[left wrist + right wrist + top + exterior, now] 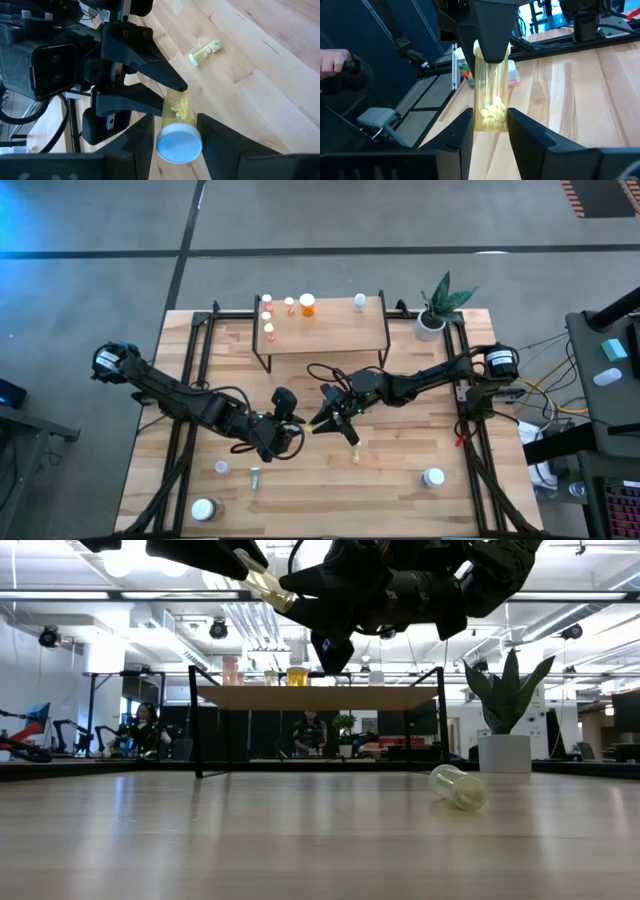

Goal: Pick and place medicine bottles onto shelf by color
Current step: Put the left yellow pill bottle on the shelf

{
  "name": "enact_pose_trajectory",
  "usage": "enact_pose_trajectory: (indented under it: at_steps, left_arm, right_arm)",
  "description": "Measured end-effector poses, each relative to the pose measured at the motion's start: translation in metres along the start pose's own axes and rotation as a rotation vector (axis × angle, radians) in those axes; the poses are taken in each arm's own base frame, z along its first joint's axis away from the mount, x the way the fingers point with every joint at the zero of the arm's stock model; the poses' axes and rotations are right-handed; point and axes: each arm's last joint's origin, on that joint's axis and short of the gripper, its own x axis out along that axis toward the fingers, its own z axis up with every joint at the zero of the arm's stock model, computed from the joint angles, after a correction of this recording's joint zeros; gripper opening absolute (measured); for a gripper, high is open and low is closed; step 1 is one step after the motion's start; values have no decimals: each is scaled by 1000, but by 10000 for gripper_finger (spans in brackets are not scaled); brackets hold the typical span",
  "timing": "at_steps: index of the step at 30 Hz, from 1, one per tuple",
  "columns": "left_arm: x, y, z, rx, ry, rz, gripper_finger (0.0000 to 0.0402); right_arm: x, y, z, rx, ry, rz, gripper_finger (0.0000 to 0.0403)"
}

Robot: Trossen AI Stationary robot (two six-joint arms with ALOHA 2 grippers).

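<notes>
Roughly midway: along lower edge of high view, 3 bottles (204, 508) remain on table; a yellow vial (355, 455) lies near centre. Centre frame, left gripper (290, 420) and right gripper (325, 418) both clamp one yellow bottle (176, 122), held aloft between them; left at cap end, right at base end, apparently a handover. Upper centre, shelf (330, 340) already carries red and orange bottles (307, 305) plus a clear one; yellow ones seemingly still to go.

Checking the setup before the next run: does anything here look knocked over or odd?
One yellow bottle lies on its side on the table in front of the shelf, not upright. Another yellow bottle hangs in mid-air, clamped at once by the left gripper and the right gripper, a handover pose.
</notes>
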Motion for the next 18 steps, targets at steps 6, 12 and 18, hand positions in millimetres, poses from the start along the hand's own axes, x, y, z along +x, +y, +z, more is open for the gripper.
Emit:
enact_pose_trajectory:
  at_steps: [6,12,18]
  left_arm:
    - [0,0,0,0,0,0,131]
    - [0,0,0,0,0,0,131]
    - [0,0,0,0,1,0,131]
  right_arm:
    - [0,0,0,0,0,0,111]
    - [0,0,0,0,0,0,107]
    - [0,0,0,0,0,0,107]
